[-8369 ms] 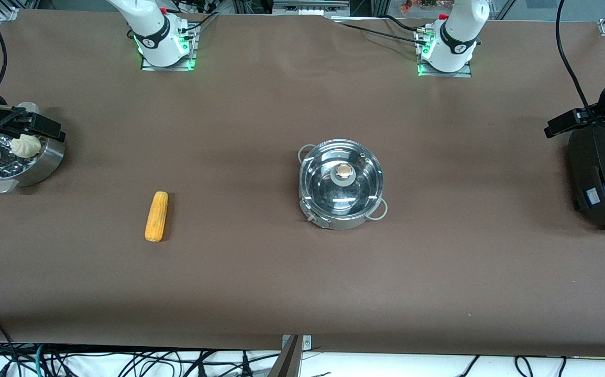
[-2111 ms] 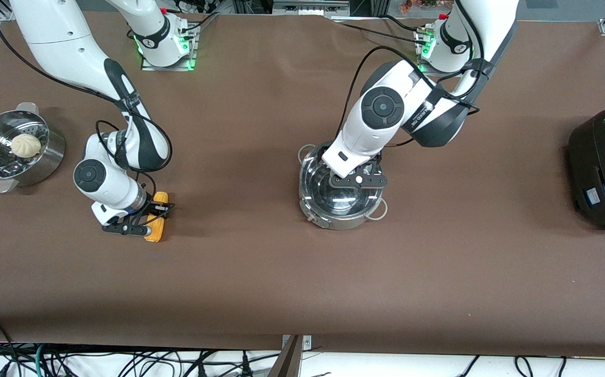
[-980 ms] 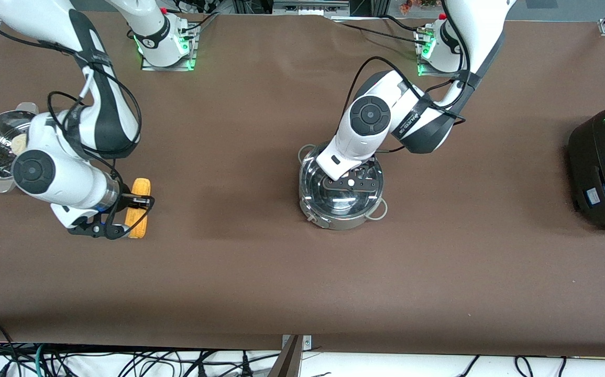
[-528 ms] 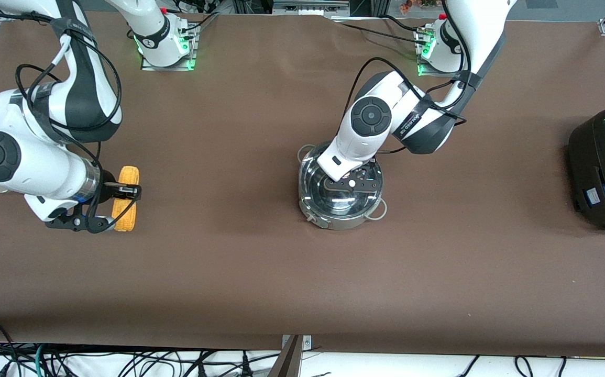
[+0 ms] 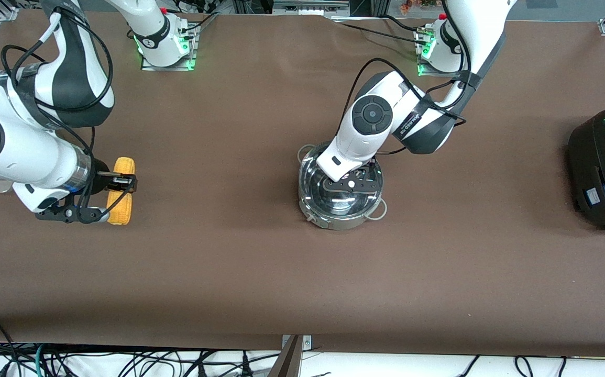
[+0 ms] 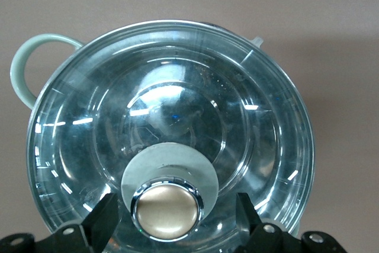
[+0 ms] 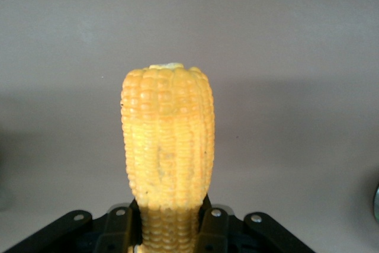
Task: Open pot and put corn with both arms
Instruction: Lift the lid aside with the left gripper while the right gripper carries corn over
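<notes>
Right gripper (image 5: 115,192) pinches the corn (image 5: 122,191) aloft, well clear of the pot (image 5: 340,189); left gripper (image 6: 172,220) straddles the knob (image 6: 166,210), fingers spread. Lid still on, centre desk (image 5: 260,262).

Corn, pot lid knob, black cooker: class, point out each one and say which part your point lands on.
corn (image 7: 167,146): right wrist view, middle of the cob, above the gripper.
lid knob (image 6: 167,211): left wrist view, its tan top.
black cooker (image 5: 603,167): front view, its dark lid.
</notes>
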`<state>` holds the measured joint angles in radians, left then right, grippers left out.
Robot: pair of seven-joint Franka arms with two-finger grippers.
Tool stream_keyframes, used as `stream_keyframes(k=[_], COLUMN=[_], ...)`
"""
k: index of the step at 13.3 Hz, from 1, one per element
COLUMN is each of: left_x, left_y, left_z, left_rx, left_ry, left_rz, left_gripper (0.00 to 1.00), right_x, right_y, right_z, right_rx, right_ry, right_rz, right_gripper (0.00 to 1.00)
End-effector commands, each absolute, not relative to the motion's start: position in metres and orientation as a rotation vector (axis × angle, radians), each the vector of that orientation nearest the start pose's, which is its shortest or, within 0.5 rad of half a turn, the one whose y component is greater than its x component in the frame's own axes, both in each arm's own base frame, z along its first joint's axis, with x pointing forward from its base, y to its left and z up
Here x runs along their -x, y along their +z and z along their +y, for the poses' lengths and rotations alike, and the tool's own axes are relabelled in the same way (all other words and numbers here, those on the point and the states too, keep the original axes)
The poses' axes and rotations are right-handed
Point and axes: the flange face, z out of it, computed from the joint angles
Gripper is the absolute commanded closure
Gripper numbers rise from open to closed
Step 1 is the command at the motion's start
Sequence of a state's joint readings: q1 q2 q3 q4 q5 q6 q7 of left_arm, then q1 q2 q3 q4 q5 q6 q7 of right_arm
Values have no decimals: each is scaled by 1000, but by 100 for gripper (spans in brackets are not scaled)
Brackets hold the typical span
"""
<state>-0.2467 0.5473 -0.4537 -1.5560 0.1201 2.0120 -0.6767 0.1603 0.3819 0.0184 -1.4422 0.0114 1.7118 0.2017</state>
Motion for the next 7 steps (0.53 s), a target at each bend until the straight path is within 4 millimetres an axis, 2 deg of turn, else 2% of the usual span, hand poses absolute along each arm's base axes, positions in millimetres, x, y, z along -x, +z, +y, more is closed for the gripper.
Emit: stream_keyframes(k=[1,3,4,5,6,7], left_x=[-558,-558,-557,-557,-558,-559], left_y=[347,345,344,343,343,343], left_z=[-400,-399,-399,-399,-398,-397], left_rx=[3212,3208,3206,3206,3205,3204], left_ry=[145,150,150,153,152,151], left_rz=[64,66,69,69,68,65], left_gripper=[12,16,22,29,44,52], right_x=[-649,-649,-649,-649,-648,-648], right_y=[474,474,474,474,474,474], right_z=[123,123,123,124,127,127], right_rx=[3132,3132,3132,3133,3131,3131], right_ry=[177,177,177,178,178,178], right_rz=[26,26,26,23,14,14], right_gripper=[100,100,100,100,100,100])
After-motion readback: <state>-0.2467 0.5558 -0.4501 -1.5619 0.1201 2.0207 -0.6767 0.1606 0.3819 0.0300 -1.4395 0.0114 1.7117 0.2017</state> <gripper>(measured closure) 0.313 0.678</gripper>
